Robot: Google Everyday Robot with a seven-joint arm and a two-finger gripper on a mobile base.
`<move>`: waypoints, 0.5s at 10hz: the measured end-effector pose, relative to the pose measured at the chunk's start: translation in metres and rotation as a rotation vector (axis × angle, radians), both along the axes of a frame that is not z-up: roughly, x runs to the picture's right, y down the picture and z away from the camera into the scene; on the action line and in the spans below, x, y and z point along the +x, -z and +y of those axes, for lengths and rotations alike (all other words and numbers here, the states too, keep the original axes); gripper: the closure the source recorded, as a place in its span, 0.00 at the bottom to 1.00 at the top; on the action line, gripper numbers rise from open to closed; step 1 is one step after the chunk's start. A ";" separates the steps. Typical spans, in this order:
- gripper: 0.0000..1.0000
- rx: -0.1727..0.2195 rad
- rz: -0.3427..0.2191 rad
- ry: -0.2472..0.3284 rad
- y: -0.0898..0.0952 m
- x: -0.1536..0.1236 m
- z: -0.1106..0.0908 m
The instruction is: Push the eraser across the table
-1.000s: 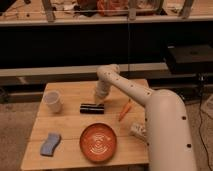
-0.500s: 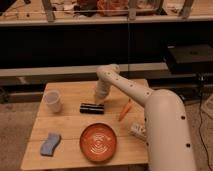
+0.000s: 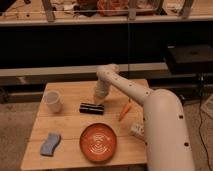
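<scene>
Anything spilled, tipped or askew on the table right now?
Nothing stands out. The cup stands upright; the eraser, orange stick, plate and sponge lie flat on the table, nothing spilled. The gripper is at the eraser's end nearest the stick.

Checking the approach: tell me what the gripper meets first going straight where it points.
The gripper points down at the right end of the eraser, probably meeting it first; depth is unclear, so possibly the table just behind.

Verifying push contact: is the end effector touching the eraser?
Cannot tell. Camera view: end effector overlaps the eraser at its rear edge; neither gap nor contact shows plainly.
</scene>
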State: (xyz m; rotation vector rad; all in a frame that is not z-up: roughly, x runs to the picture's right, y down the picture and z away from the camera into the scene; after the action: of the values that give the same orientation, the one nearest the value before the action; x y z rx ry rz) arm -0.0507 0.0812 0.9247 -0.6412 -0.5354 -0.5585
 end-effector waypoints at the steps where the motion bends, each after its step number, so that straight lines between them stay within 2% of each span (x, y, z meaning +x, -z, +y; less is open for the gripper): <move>1: 0.99 -0.001 -0.003 0.005 0.000 -0.001 0.001; 5: 0.99 -0.003 -0.013 0.027 0.002 -0.003 0.002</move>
State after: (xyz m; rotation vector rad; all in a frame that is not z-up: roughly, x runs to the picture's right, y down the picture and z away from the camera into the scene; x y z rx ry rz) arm -0.0539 0.0837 0.9226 -0.6491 -0.5409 -0.5878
